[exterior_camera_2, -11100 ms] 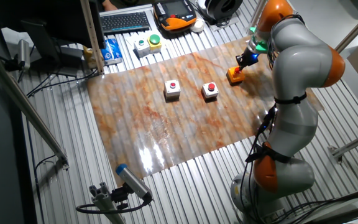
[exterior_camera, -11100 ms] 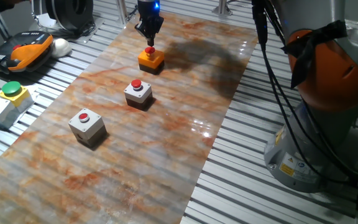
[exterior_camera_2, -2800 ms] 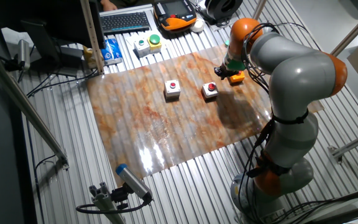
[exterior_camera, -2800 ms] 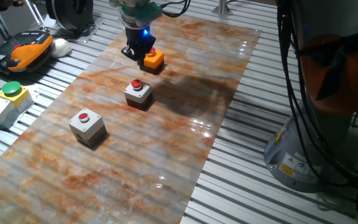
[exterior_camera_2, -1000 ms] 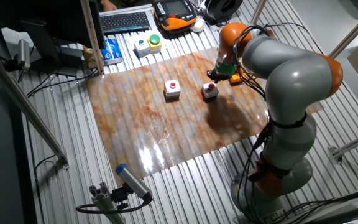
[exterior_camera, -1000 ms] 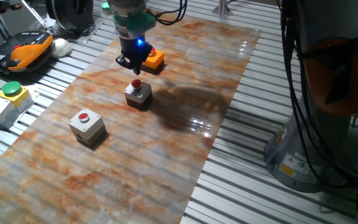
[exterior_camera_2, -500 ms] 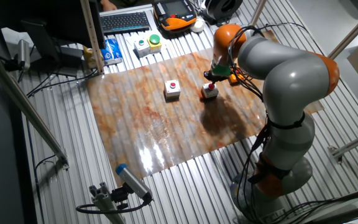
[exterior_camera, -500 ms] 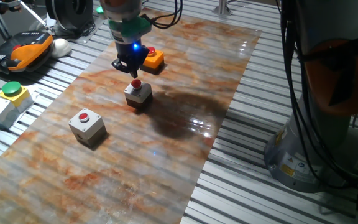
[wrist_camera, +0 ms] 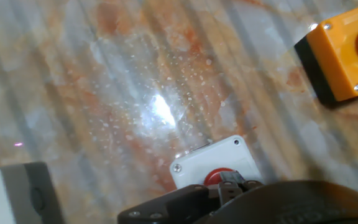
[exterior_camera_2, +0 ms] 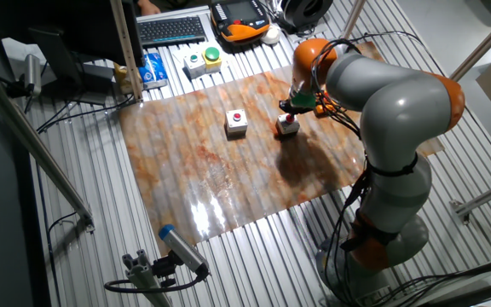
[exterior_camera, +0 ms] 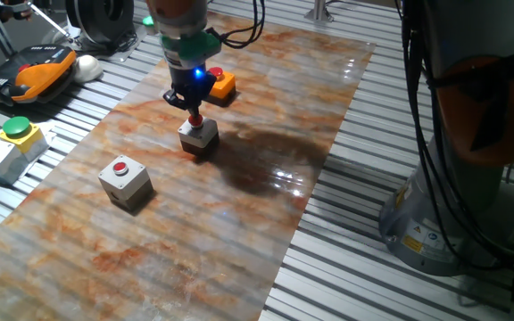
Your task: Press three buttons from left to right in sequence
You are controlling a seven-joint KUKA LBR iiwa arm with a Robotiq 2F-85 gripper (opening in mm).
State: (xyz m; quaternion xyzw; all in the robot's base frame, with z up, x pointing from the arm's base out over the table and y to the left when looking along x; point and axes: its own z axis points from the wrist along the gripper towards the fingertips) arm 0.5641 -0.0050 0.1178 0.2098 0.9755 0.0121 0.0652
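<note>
Pressing the middle grey-white button box (exterior_camera: pixel 198 134): the gripper (exterior_camera: pixel 194 111) sits on its red cap (finger state unclear); next, lift toward the neighbouring box.

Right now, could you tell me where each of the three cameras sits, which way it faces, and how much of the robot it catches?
One fixed view: raised above the mat's end, looking down along the button row; gripper over the middle button box, arm base at right.
The other fixed view: high, looking down on the marbled mat; whole arm visible.
Hand view: on the hand, facing down; fingertips at the bottom edge.
All three share the middle box and orange button box.
</note>
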